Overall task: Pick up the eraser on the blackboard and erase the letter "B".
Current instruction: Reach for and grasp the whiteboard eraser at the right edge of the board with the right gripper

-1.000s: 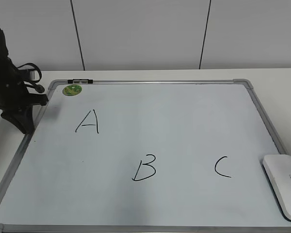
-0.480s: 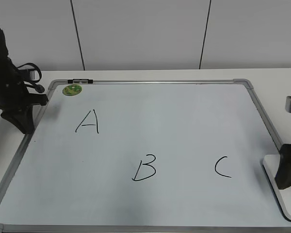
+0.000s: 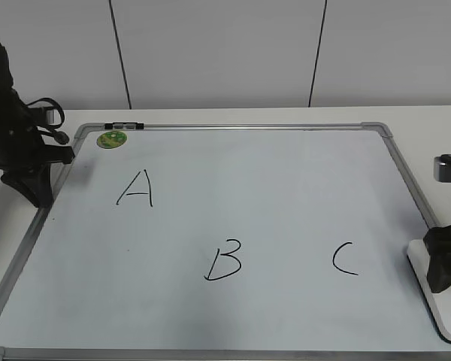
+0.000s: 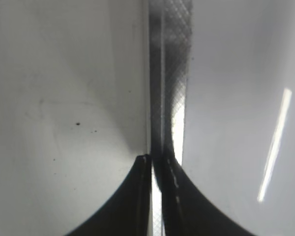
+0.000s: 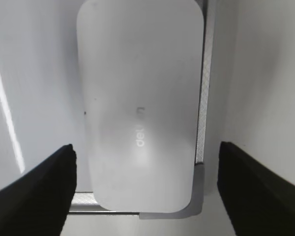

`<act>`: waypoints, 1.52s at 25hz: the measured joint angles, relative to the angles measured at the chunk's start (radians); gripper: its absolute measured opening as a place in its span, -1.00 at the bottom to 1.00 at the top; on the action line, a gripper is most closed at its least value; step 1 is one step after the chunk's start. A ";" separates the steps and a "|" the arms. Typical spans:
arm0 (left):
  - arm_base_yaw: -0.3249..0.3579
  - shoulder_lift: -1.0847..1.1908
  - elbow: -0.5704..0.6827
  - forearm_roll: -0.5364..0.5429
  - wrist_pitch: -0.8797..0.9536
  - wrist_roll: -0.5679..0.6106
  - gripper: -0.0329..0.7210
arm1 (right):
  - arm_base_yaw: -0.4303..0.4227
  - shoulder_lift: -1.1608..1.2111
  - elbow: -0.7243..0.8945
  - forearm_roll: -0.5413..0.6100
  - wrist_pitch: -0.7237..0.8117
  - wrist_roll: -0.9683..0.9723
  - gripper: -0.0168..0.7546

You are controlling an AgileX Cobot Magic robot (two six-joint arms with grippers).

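Two grippers are in view, one at each side of the board. Nearest, at the right front corner, the eraser lies flat on the board against the frame. The right gripper hangs over it, fingers spread wide — one on either side of the white block, neither touching it in the wrist view. From outside, that gripper covers the eraser's far end.

A little further in, toward the front middle of the board, stands the "B", whole and unsmudged, with the "C" between it and the eraser. The "A" sits further back on the left.

Beyond that, at the left edge, the left gripper rests by the frame. Its wrist view shows the fingers closed on the frame's strip — its edge between them. At the far left corner a round green sticker lies on the board.
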 joint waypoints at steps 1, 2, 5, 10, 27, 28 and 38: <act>0.000 0.000 0.000 0.000 0.000 0.000 -0.81 | 0.000 0.003 0.000 0.000 0.000 0.002 0.78; 0.000 0.000 0.000 0.000 0.000 0.000 -0.81 | 0.000 0.008 0.000 0.000 -0.003 0.002 0.78; 0.000 0.000 0.000 0.001 0.000 0.000 -0.81 | 0.000 0.022 -0.002 0.000 -0.009 0.002 0.78; 0.000 0.000 0.000 0.002 0.000 0.000 -0.80 | 0.000 0.069 -0.037 0.000 -0.023 0.002 0.78; 0.000 0.000 0.000 0.002 0.000 0.000 -0.80 | 0.000 0.176 -0.081 0.013 -0.036 0.002 0.42; 0.000 0.000 0.000 0.002 0.000 0.000 -0.80 | 0.000 0.176 -0.081 0.013 -0.036 0.002 0.40; 0.000 0.000 0.000 0.002 0.000 0.000 -0.80 | 0.000 0.182 -0.103 0.049 0.002 0.002 0.37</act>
